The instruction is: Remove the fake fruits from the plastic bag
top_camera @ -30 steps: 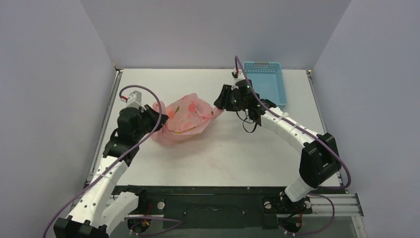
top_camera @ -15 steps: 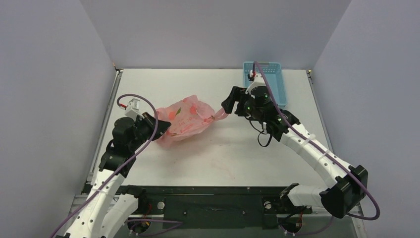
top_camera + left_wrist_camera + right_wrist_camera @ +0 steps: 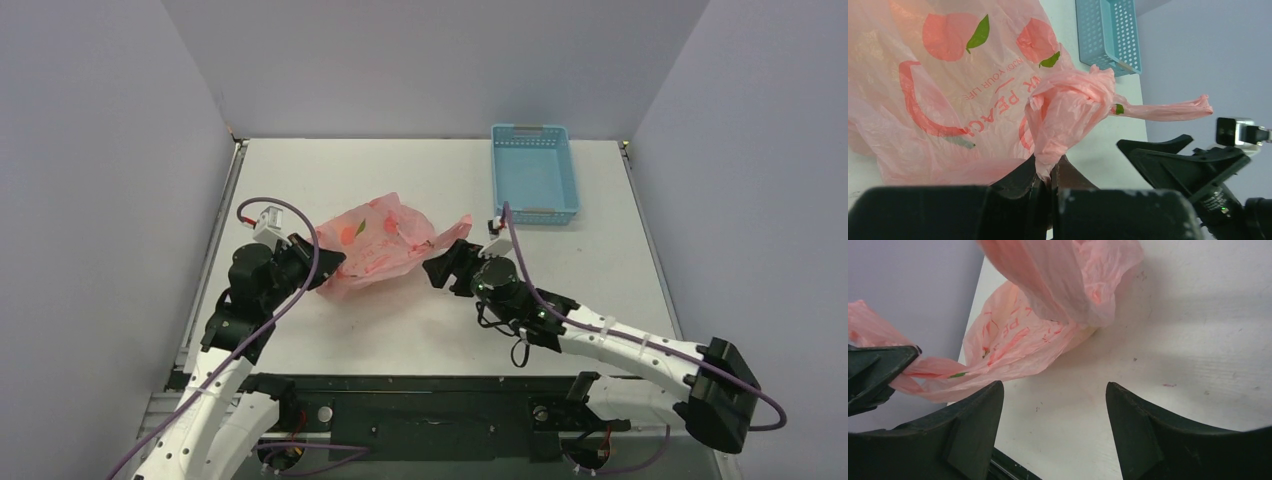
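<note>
Left pincer [image 3: 1047, 175] is pinching the plastic bag [image 3: 375, 245] by its handle.
Right pincer [image 3: 1053, 390] is hanging spread, empty, beside the bag.

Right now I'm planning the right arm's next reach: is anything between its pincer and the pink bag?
Nothing visible. Only bare table lies between the open right pincer and the plastic bag, whose loose handle points toward it. The left pincer grips the bag's opposite side.

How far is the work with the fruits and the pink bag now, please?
Done: nothing visible; no fruit lies outside the plastic bag. In hand: the left gripper pinches a bunched part of it; the right gripper stands open beside it. Left: taking every fruit out.
</note>
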Controlling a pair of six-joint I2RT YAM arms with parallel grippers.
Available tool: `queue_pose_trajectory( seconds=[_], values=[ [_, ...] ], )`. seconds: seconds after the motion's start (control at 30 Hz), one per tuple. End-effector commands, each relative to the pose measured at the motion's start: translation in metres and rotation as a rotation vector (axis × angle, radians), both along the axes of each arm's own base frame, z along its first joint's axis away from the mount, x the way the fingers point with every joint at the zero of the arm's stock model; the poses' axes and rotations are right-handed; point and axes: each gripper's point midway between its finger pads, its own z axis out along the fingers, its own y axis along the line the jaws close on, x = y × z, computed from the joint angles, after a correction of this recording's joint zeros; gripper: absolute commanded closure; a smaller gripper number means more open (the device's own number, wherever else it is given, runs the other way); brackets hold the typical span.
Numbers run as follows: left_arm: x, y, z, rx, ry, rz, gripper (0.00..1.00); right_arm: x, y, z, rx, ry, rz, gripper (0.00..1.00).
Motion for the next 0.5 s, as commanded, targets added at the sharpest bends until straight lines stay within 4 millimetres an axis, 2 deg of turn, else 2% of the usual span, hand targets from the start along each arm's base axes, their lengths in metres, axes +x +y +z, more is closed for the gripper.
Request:
queue_pose_trajectory(
  seconds=[0.0, 0.13, 0.17, 0.2, 0.23, 0.27, 0.3, 0.33, 0.47],
  values=[
    [0.0, -0.001, 0.014, -0.017, -0.048, -0.006, 1.0, 0.015, 0.04, 0.027, 0.241, 0.002, -0.047, 0.3],
    [-0.001, -0.002, 0.014, -0.017, -0.044, -0.013, 1.0, 0.022, 0.066, 0.001, 0.287, 0.094, -0.045, 0.35],
    [-0.002, -0.002, 0.013, -0.019, -0.042, -0.013, 1.0, 0.025, 0.07, 0.0, 0.3, 0.108, -0.048, 0.38],
    [-0.002, -0.002, 0.014, -0.02, -0.044, -0.012, 1.0, 0.026, 0.076, -0.013, 0.297, 0.149, -0.049, 0.41],
    [-0.003, -0.002, 0.014, -0.021, -0.042, -0.01, 1.0, 0.028, 0.081, -0.013, 0.303, 0.161, -0.048, 0.45],
    [-0.003, -0.002, 0.015, -0.023, -0.046, -0.01, 1.0, 0.028, 0.086, -0.024, 0.302, 0.196, -0.048, 0.47],
    [-0.004, -0.001, 0.015, -0.022, -0.045, -0.01, 1.0, 0.03, 0.09, -0.024, 0.323, 0.208, -0.047, 0.5],
    [-0.004, -0.001, 0.016, -0.021, -0.048, -0.008, 1.0, 0.03, 0.096, -0.032, 0.319, 0.225, -0.036, 0.55],
    [-0.007, 0.001, 0.016, -0.012, -0.043, -0.005, 1.0, 0.033, 0.107, -0.047, 0.325, 0.271, -0.022, 0.64]
  ],
)
